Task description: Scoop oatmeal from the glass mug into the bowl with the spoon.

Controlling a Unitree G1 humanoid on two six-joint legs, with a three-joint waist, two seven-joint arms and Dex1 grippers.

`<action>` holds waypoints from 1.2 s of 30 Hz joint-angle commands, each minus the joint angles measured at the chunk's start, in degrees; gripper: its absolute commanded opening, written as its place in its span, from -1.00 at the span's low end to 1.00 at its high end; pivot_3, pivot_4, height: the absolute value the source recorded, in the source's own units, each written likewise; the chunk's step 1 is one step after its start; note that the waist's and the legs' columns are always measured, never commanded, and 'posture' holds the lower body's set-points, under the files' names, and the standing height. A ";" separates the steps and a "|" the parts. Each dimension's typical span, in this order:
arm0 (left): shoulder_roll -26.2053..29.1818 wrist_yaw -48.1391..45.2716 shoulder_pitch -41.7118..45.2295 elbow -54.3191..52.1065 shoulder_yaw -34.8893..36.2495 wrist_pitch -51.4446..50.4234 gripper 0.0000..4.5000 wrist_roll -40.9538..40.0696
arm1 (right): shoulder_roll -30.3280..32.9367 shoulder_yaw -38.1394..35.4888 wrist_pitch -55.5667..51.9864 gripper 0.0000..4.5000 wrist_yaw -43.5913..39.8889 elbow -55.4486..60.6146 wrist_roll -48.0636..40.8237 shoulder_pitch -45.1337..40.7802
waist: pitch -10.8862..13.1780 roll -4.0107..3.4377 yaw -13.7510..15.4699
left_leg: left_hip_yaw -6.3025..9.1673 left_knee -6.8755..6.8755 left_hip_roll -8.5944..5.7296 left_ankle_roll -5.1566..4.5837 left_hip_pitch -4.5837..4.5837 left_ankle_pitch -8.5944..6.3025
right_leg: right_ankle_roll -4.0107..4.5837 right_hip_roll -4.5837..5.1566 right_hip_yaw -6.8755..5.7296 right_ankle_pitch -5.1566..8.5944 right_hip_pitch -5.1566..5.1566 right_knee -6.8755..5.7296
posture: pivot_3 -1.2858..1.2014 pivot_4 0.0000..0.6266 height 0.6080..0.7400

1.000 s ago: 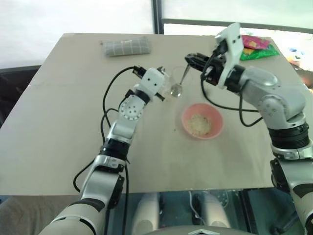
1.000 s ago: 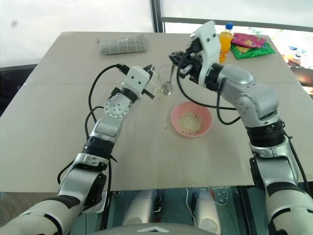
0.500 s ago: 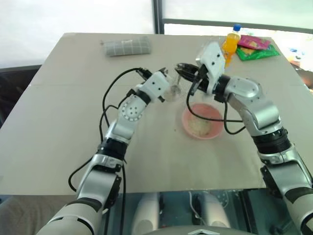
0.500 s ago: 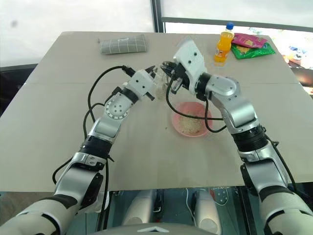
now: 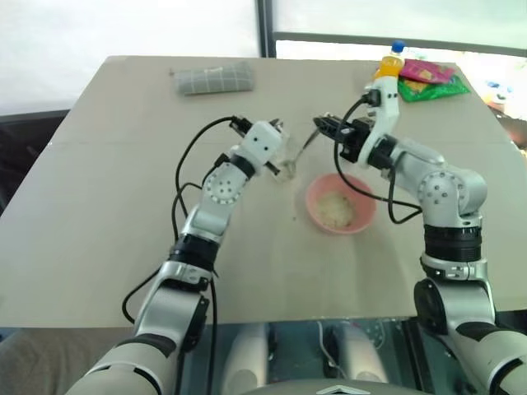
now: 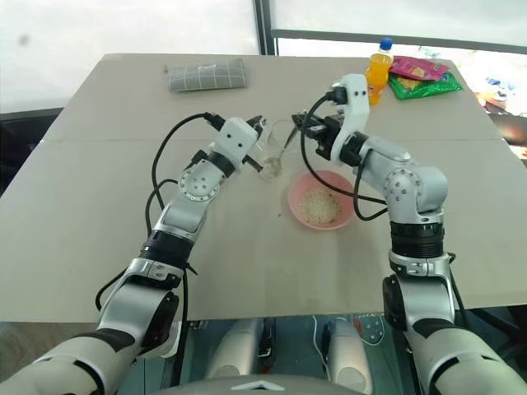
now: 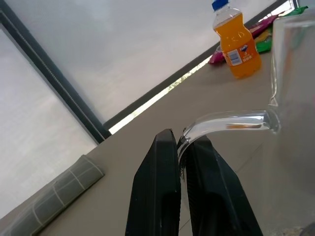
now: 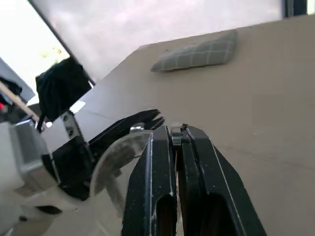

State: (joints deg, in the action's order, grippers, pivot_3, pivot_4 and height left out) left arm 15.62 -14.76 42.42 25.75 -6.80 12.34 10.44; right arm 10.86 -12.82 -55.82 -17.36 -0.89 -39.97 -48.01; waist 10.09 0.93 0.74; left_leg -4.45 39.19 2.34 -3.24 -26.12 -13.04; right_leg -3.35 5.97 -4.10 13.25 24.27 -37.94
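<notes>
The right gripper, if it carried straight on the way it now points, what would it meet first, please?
Most likely the glass mug: the right gripper, shut on the spoon, points toward it and the left gripper holding its handle. Depth is unclear, so it might pass just above the rim.

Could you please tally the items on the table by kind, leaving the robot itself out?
Glass mug: 1
Pink bowl holding oatmeal: 1
Metal spoon: 1
Orange drink bottle: 1
Grey checked cloth: 1
Colourful snack packets: 2, pink and green
Total: 7
</notes>
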 commanded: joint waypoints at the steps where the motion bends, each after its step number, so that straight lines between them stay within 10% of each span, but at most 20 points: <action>1: -1.32 0.54 -0.64 -0.91 2.22 1.09 -0.96 -3.21 | -1.22 -7.03 -4.62 -1.00 5.08 -0.88 -6.22 -3.17 | 0.00 0.00 -0.06 | -0.01 0.00 0.00 0.00 0.00 0.00 | 0.00 0.00 0.00 0.00 0.00 0.00 | 0.03 -0.52 0.66; 10: -4.52 -2.76 -3.93 -0.46 6.06 0.31 -0.96 -11.30 | -2.70 -18.73 -11.48 -1.00 16.27 -3.19 -17.19 -5.95 | 0.00 0.00 -0.12 | 0.00 -0.02 0.01 -0.01 0.01 0.00 | 0.00 0.00 0.00 0.00 0.01 -0.02 | 0.03 -0.52 0.66; 36: 2.53 10.82 -1.71 5.67 -0.83 19.45 -0.96 8.72 | 2.04 -23.16 -10.06 -1.00 27.26 -4.68 -31.42 -3.78 | -0.01 -0.01 -0.15 | -0.02 -0.03 0.01 -0.03 0.01 -0.02 | 0.00 0.01 0.02 0.00 0.00 -0.02 | 0.03 -0.52 0.66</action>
State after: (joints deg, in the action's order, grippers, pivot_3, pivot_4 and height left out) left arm 17.91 -4.48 38.81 32.30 -7.05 29.43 18.46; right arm 12.07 -35.42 -67.06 9.53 -7.07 -68.99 -51.63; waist 10.09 0.92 0.59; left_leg -4.46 39.16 2.35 -3.28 -26.12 -13.06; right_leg -3.35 5.98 -4.08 13.25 24.28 -37.96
